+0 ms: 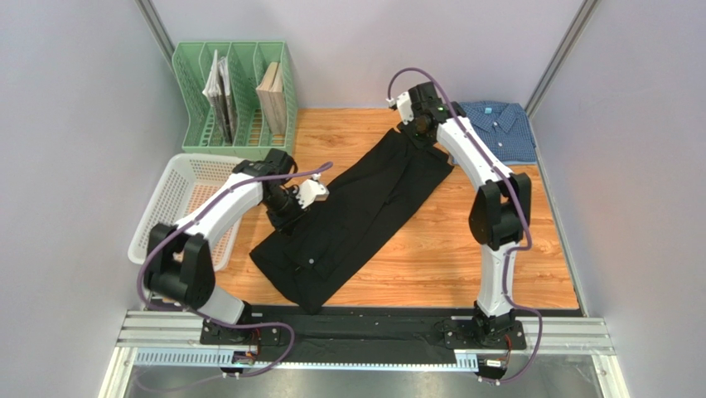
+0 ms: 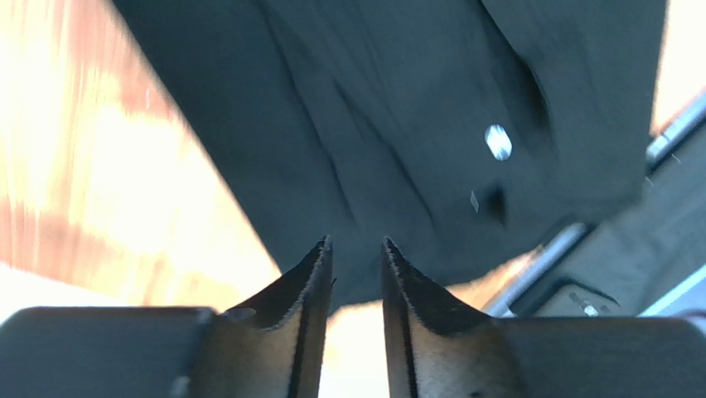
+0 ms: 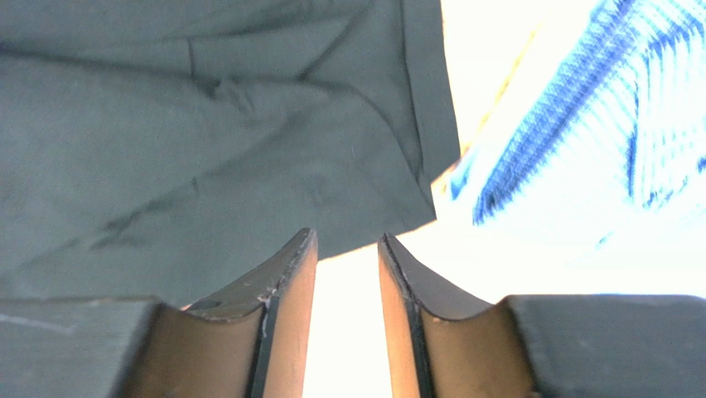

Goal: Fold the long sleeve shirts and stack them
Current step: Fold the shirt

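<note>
The black shirt lies as a long folded strip across the wooden table, from near left to far right. My left gripper is open and empty just above its left edge; the left wrist view shows the black cloth with a white button. My right gripper is open and empty over the shirt's far end; the right wrist view shows the black cloth and its edge. The blue checked shirt lies folded at the far right corner and shows in the right wrist view.
A green file rack with papers stands at the far left. A white basket sits at the left edge, next to my left arm. Grey walls close in on both sides. A metal rail runs along the near edge.
</note>
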